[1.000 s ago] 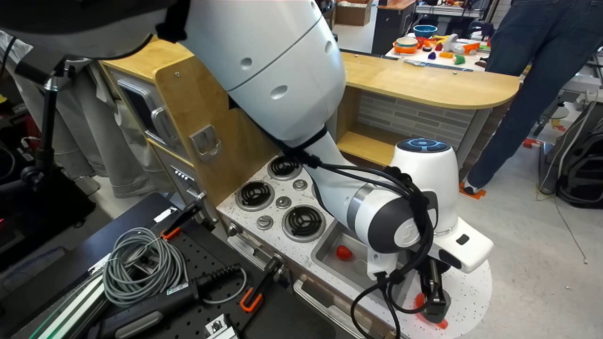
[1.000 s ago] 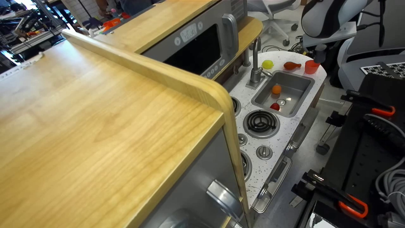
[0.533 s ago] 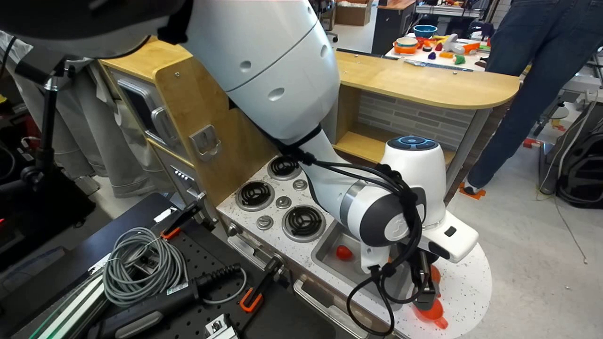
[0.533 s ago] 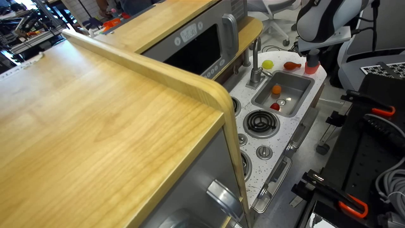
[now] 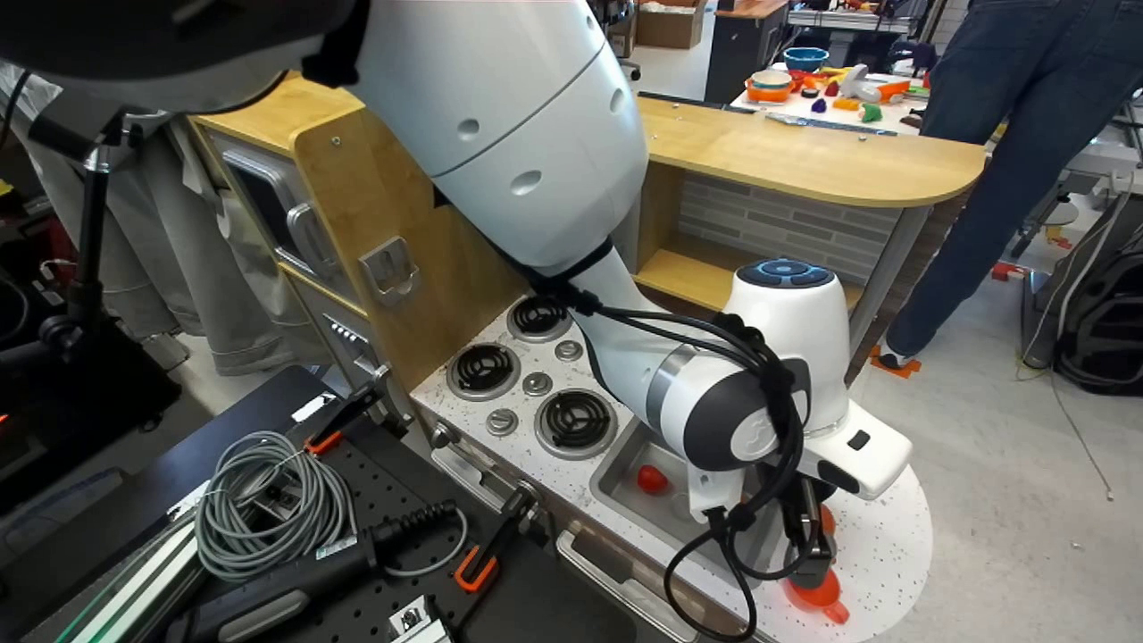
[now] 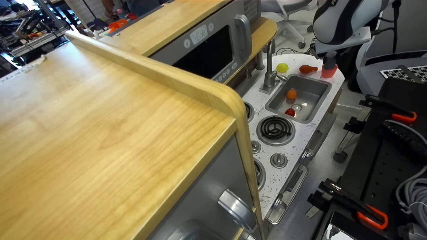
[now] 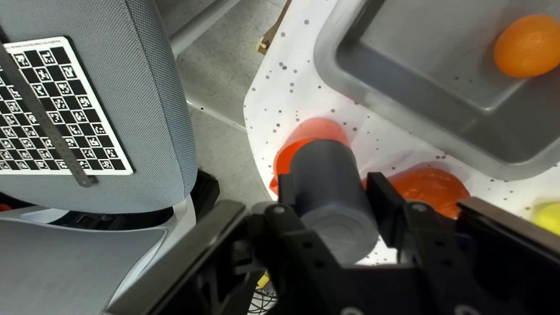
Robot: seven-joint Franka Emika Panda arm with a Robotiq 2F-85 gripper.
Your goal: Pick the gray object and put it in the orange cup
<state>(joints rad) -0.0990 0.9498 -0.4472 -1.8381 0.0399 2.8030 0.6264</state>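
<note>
The gray object (image 7: pixel 339 232) is a dark-gray cylinder between the two fingers of my gripper (image 7: pixel 331 186) in the wrist view. The fingers are shut on its sides, and its near round end faces the camera. The orange cup (image 7: pixel 286 157) is below and behind its far end in the wrist view. In an exterior view the gray object (image 6: pixel 330 60) stands over the mouth of the orange cup (image 6: pixel 329 73), with its lower end at or inside the rim. In an exterior view the gripper (image 5: pixel 808 536) is above the cup (image 5: pixel 817 594), partly covering it.
The gray sink (image 7: pixel 326 61) lies beside the cup and holds an orange ball (image 7: pixel 529 46) and a red ball (image 6: pixel 289 112). An orange-red toy (image 6: pixel 307 69) lies close to the cup, then a yellow toy (image 6: pixel 282 67). The counter edge and a gray chair (image 7: pixel 162 131) are near.
Over the past second the gripper has come only a little across and down with the gray object, at the mouth of the cup. Over the last half second it shifts only slightly.
</note>
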